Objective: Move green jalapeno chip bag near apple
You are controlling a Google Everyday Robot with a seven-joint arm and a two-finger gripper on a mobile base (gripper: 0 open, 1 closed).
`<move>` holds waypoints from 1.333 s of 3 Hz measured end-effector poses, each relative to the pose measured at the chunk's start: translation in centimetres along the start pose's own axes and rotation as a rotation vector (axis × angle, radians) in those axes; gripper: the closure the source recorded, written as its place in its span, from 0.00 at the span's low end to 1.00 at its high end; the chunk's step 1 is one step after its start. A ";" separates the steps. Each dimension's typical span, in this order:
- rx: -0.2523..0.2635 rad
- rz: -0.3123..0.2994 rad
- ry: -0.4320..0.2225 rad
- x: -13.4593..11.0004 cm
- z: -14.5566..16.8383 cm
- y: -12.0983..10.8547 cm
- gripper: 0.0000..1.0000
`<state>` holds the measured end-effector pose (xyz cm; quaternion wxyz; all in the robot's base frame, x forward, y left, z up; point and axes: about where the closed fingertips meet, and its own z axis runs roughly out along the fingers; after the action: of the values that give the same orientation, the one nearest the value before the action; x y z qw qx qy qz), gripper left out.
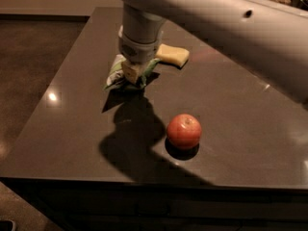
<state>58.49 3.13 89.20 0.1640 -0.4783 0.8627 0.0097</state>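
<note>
The green jalapeno chip bag [117, 74] is a crinkly light-green bag with white patches, held up off the dark table, left of centre. My gripper [133, 74] comes down from above and is shut on the bag. The bag casts a shadow on the table below it. The apple [184, 131] is round and red-orange, and sits on the table in front and to the right of the bag, about a bag's length away.
A pale yellow sponge [173, 55] lies on the table just behind and right of the bag. The dark table [72, 129] has its front edge close below the apple and its left edge near the bag. My white arm [231, 18] spans the upper right.
</note>
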 end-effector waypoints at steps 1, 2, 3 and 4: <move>0.001 0.035 -0.005 4.4 -2.3 -0.8 1.00; -0.004 0.057 -0.002 7.5 -3.6 -0.9 1.00; -0.011 0.071 0.012 10.0 -4.3 -0.8 0.82; -0.022 0.074 0.022 11.4 -4.6 -0.6 0.59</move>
<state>52.18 -7.38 90.29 0.1487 -0.4481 0.8813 0.0201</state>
